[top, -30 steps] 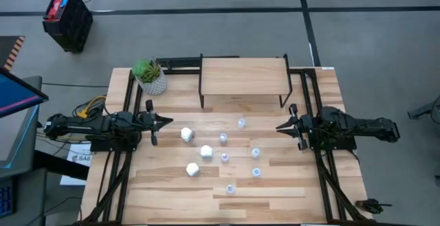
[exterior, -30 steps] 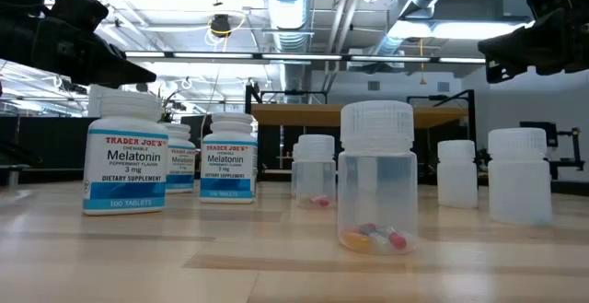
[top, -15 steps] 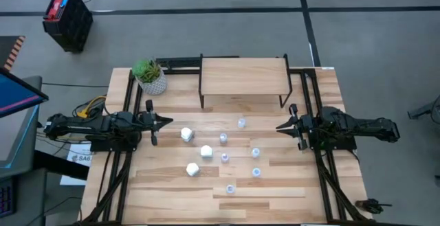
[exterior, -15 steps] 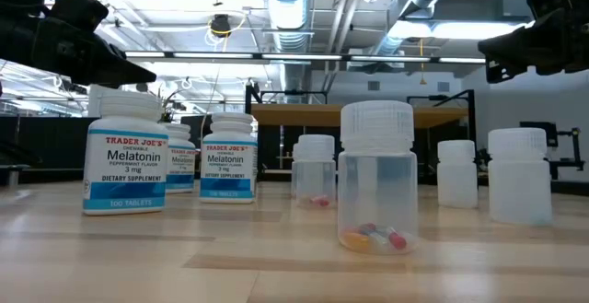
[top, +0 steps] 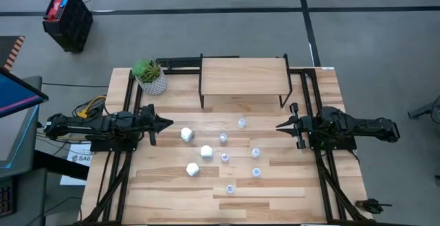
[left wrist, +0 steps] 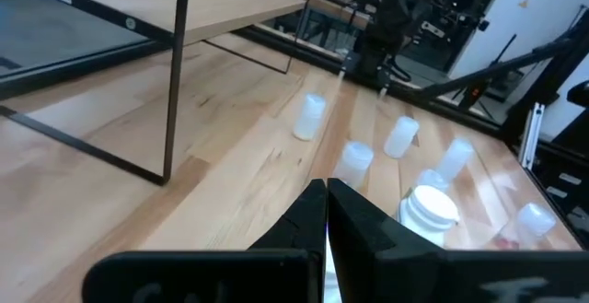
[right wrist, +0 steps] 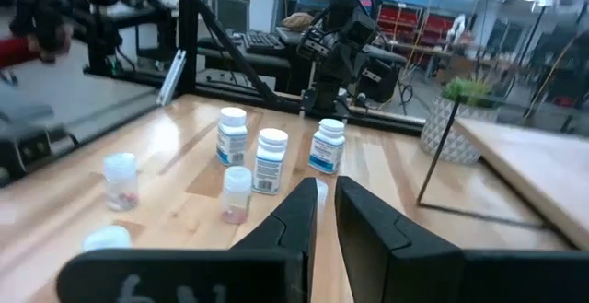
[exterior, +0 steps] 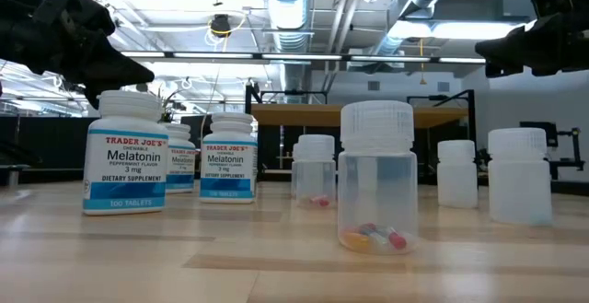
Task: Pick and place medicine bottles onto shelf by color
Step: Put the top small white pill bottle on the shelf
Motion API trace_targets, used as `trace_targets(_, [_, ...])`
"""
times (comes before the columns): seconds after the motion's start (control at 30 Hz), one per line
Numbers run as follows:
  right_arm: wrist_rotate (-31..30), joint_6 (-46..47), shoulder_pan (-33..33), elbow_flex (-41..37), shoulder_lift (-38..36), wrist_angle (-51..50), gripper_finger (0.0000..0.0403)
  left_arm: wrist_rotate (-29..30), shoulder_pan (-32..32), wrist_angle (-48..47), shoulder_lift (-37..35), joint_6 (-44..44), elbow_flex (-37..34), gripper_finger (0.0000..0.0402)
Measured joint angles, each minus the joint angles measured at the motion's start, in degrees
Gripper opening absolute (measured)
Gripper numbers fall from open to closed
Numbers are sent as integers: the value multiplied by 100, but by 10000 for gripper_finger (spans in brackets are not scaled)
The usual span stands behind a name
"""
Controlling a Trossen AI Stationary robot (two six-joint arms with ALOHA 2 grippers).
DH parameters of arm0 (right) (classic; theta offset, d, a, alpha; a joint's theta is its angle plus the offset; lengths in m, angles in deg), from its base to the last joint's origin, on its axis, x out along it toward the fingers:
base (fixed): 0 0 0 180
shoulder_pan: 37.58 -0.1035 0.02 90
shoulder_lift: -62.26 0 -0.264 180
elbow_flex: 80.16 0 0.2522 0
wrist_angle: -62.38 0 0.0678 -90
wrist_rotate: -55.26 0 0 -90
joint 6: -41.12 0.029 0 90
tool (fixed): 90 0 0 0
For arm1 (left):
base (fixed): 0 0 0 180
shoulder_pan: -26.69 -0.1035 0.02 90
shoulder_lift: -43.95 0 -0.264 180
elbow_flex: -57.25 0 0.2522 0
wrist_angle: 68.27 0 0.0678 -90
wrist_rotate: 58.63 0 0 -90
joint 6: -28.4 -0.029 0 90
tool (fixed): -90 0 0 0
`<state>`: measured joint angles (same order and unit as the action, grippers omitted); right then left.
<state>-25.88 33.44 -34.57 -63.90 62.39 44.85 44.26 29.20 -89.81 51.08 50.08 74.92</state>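
Note:
Three white labelled medicine bottles (top: 186, 134) (top: 206, 151) (top: 192, 170) stand upright on the wooden table, left of centre. Several small translucent bottles (top: 241, 123) (top: 255, 152) (top: 230, 189) stand to their right; the nearest one in the low view (exterior: 377, 179) has coloured pills at its bottom. The shelf (top: 243, 76), with a light wood top on thin black legs, stands on the table at the far edge. My left gripper (top: 170, 123) hovers shut at the left side, pointing level toward the bottles. My right gripper (top: 278, 126) hovers slightly open at the right side, facing it. Neither holds anything.
A white patterned plant pot (top: 150, 76) stands at the far left, beside the shelf. Black frame rails (top: 121, 164) run along both table sides under the arms. Bare wood lies between the bottles and the near edge (top: 227, 216).
My left gripper has rolled about its own pointing line while staying in place, still shut. The bottles and the shelf stand as before.

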Motion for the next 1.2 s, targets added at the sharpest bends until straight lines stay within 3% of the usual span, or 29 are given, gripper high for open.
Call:
trace_targets(0.23, [2,461,4,-38,1,416,67,148,0,10,-1,13,0,0])
trace_targets(0.57, [-164,31,4,-20,30,2638,67,956,-2,66,0,-148,0,0])
trace_targets(0.7, [-162,11,5,223,123,2475,72,1062,-2,70,1,-150,0,0])
trace_targets(0.93, [-153,11,8,841,926,2314,135,1095,-2,72,1,-146,0,0])
trace_targets(1.2, [-146,398,8,1378,2439,2094,229,1095,-2,72,0,-142,0,0])
